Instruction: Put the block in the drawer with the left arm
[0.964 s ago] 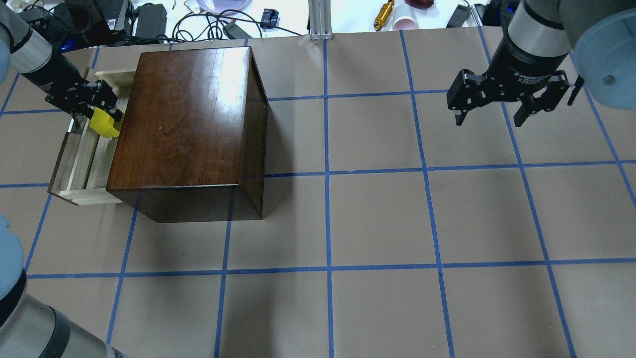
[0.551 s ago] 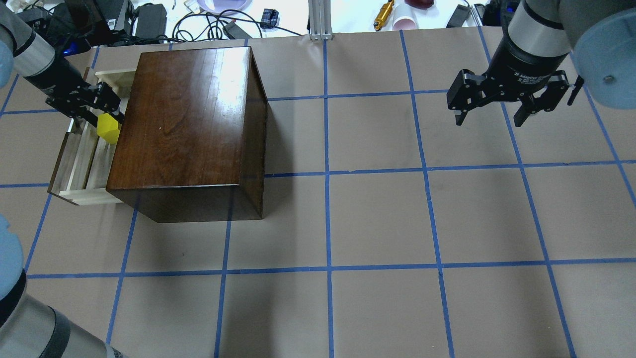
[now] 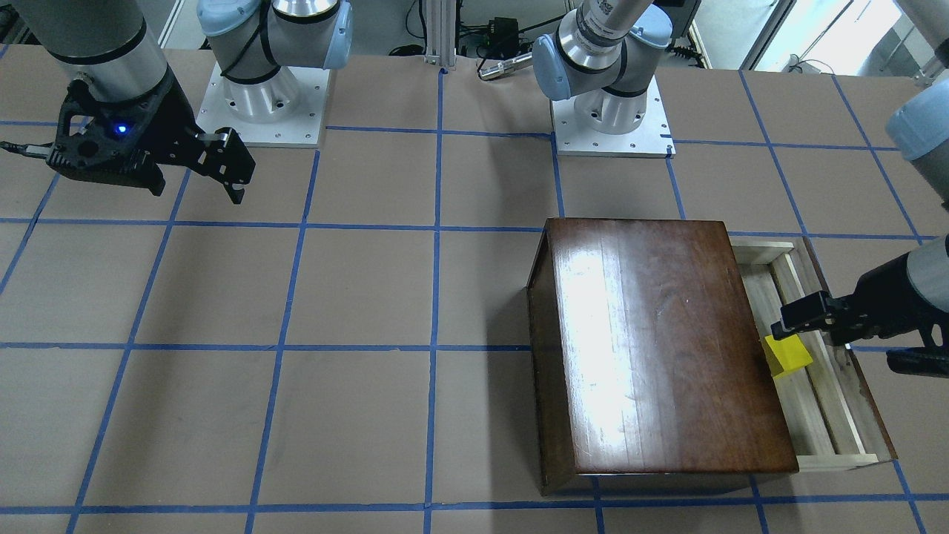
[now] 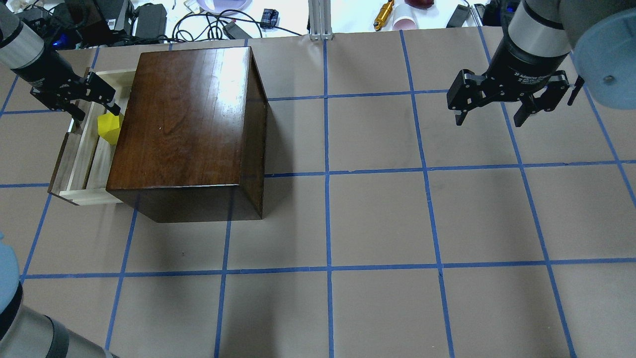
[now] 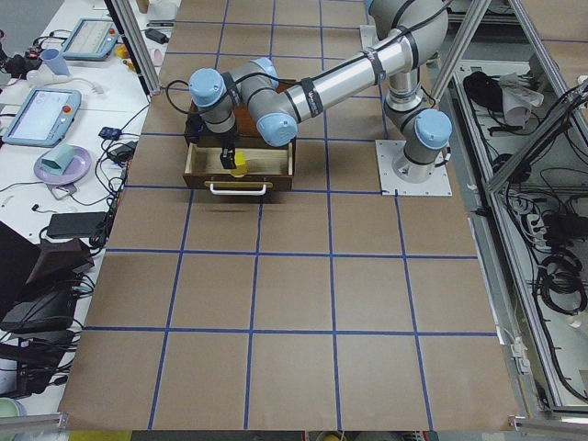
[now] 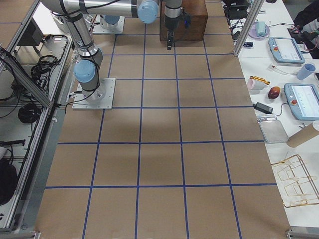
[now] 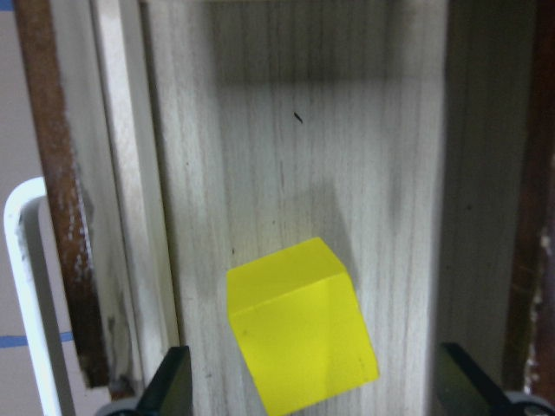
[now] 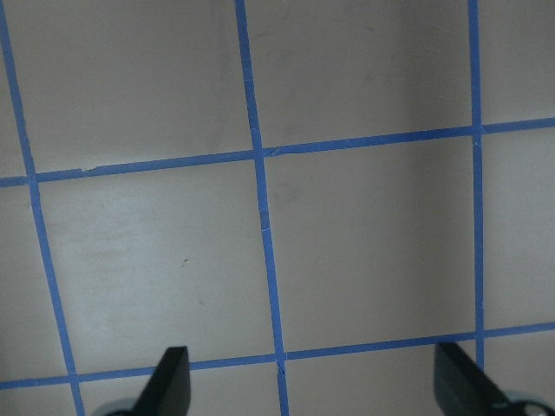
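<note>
The yellow block [image 4: 109,128] lies free on the pale floor of the open drawer [image 4: 79,159], close to the dark-brown box [image 4: 189,124]. The front view shows the block [image 3: 788,356] in the drawer [image 3: 830,404] too. My left gripper [image 4: 97,113] is open and empty, just above and to the outer side of the block. In the left wrist view the block [image 7: 299,325] sits between my spread fingertips [image 7: 169,386], touching neither. My right gripper [image 4: 489,119] is open and empty above bare table at the far right, also seen in the front view [image 3: 196,189].
The drawer's metal handle [image 7: 22,286] sticks out on its dark front. Cables, a gold cylinder [image 4: 383,15] and a cup lie beyond the table's back edge. Blue tape lines grid the brown table [image 4: 377,219].
My left gripper opened, let go of the block and drew back up and outward. The block dropped onto the drawer floor. The right arm has not moved.
</note>
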`<state>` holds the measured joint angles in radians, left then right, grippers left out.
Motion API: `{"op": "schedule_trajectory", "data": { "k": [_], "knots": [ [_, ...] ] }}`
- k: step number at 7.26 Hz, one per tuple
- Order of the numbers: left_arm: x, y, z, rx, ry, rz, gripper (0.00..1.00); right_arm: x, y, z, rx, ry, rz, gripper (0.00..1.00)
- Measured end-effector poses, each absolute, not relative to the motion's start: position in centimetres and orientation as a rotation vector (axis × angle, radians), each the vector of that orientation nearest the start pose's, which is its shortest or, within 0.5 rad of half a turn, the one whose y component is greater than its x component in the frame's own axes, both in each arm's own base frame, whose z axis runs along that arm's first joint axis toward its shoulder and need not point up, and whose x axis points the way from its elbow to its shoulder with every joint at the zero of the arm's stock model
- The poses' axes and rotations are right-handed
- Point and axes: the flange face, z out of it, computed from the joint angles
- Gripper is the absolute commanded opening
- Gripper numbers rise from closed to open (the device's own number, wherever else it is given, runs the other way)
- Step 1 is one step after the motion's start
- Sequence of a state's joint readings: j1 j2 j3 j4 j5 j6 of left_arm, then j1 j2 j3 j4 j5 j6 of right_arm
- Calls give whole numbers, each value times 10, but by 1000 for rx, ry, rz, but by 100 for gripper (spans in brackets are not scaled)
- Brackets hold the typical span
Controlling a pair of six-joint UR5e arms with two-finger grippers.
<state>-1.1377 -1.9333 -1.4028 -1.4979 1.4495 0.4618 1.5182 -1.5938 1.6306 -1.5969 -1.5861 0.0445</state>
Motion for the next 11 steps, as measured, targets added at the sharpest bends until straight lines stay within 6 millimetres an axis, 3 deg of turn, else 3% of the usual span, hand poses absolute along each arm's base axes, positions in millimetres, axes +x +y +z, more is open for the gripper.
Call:
{"op": "schedule_trajectory", "data": {
  "k": [2, 6, 8, 10, 11],
  "knots": [
    [110, -621, 417, 1, 3292, 84, 100, 106, -487, 472, 153, 3153, 17, 100],
    [5, -597, 484, 118, 3225, 3, 100, 107, -487, 472, 152, 3153, 18, 100],
    [-43, -583, 491, 153, 3188, 42, 100, 106, -487, 472, 153, 3152, 18, 100],
    [-98, -566, 481, 167, 3140, 96, 100, 106, -487, 472, 154, 3152, 18, 100],
    [-115, -556, 473, 179, 3130, 119, 100, 106, -487, 472, 154, 3152, 18, 100]
  ]
}}
